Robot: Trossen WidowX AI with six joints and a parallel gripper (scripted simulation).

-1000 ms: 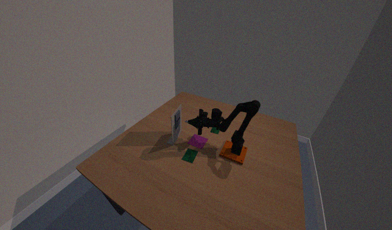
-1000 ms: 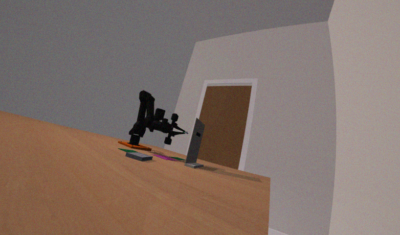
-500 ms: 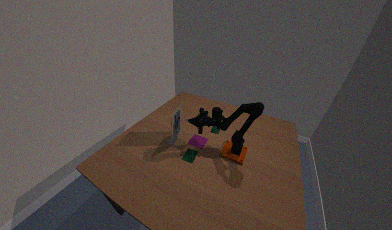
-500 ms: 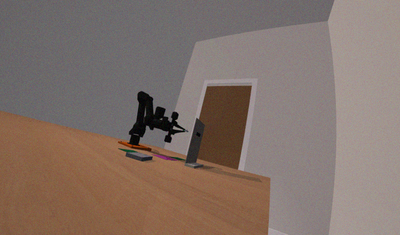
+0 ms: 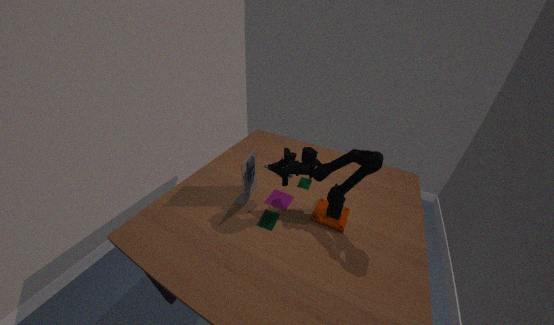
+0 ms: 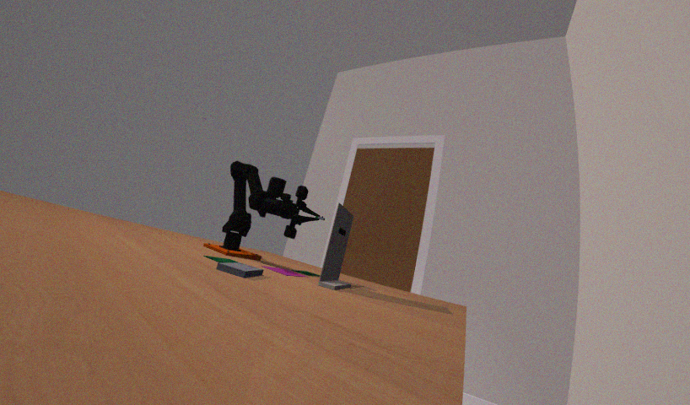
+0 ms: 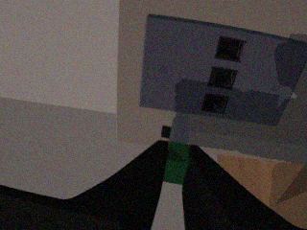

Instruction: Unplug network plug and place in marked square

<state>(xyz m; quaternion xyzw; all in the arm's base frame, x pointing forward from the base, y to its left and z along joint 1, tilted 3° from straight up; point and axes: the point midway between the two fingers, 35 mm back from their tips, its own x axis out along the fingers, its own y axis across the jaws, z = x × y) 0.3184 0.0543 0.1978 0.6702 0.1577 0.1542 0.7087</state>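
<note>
Panel (image 7: 211, 71): one, three sockets. Squares: two green, one magenta (image 5: 279, 199). Hand (image 7: 176, 153): nearly closed, clamping the plug (image 7: 176, 161), clear of panel.

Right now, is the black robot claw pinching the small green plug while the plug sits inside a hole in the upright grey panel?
Not quite. The black robot claw is pinching the small green plug, but the plug is not inside a hole in the upright grey panel. It hangs in the air, apart from the panel. The exterior view shows the gap.
</note>
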